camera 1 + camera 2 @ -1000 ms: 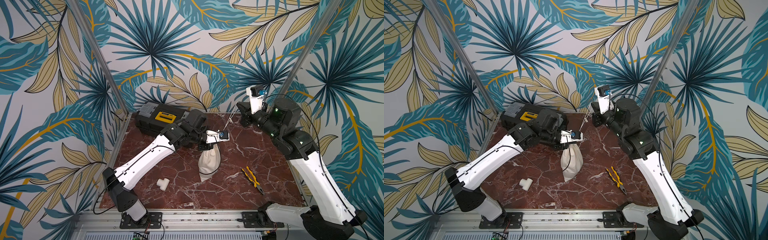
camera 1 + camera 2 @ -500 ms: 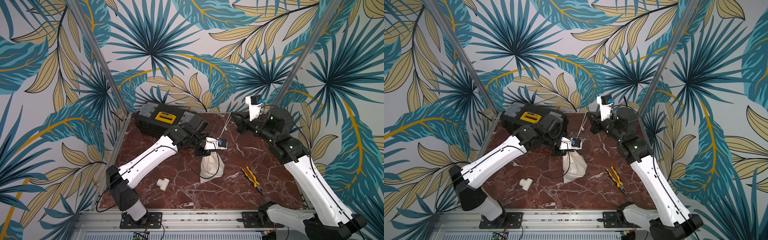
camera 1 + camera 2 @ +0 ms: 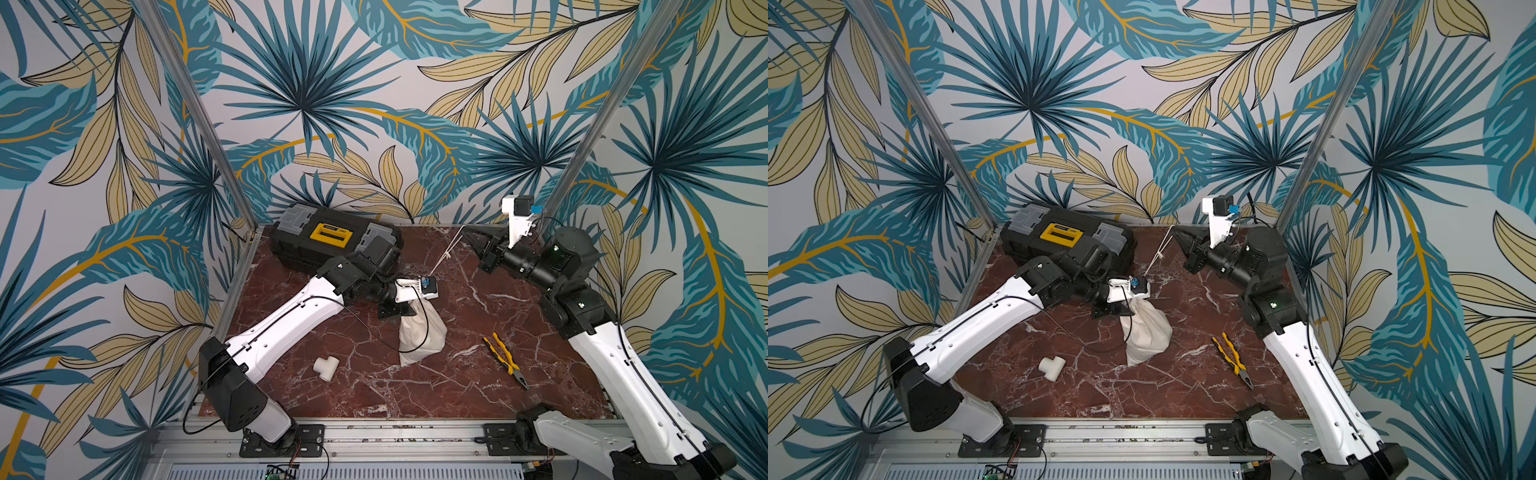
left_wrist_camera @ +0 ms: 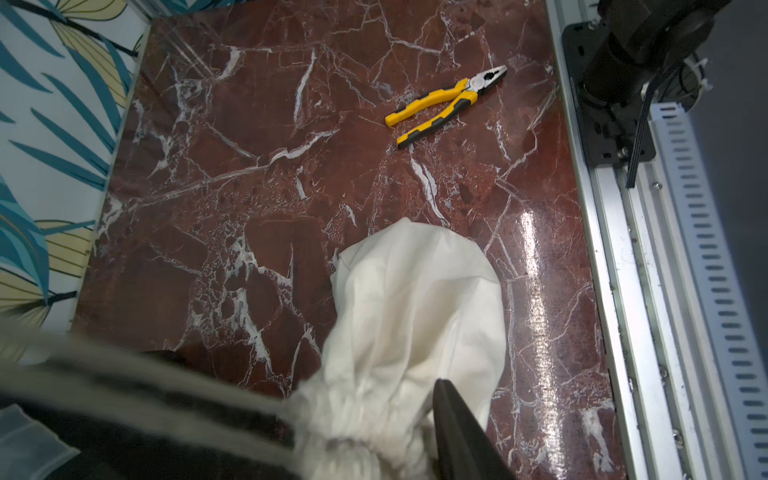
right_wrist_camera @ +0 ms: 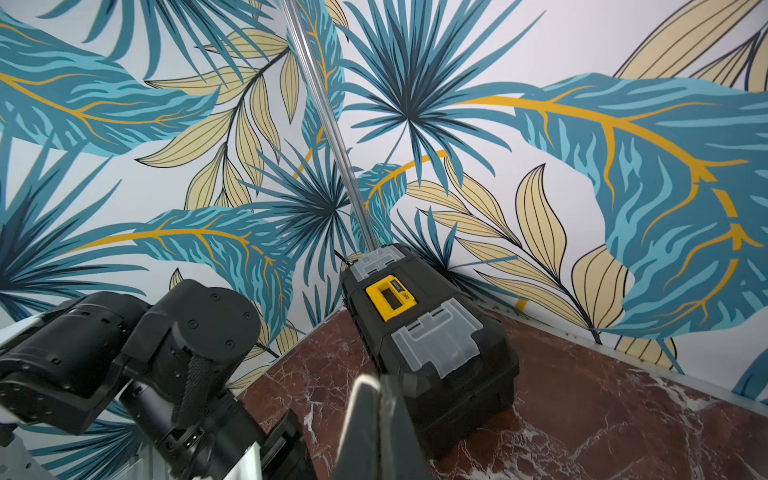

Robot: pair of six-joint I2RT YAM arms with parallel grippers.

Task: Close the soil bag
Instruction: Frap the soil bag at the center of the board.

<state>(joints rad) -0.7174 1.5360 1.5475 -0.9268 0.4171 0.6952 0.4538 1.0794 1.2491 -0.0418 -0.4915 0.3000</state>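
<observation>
Cream cloth soil bag (image 3: pixel 422 332) sits mid table (image 3: pixel 457 395), clear of its edges. Both top views show right fingers (image 3: pixel 478 239) clenched on its taut cord (image 3: pixel 446 254). Left wrist view shows left fingers (image 4: pixel 457 419) beside its neck; I cannot tell their grip.

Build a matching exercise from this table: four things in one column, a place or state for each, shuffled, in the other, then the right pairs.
1. soil bag
2. drawstring cord
3. pliers
4. toolbox

A. black, against the back wall
B. stretched up to the shut right pincer
C. lying flat near the right arm
D. cream cloth, neck gathered, mid-table

Pairs: 1-D, 2-B, 3-C, 4-A.
</observation>
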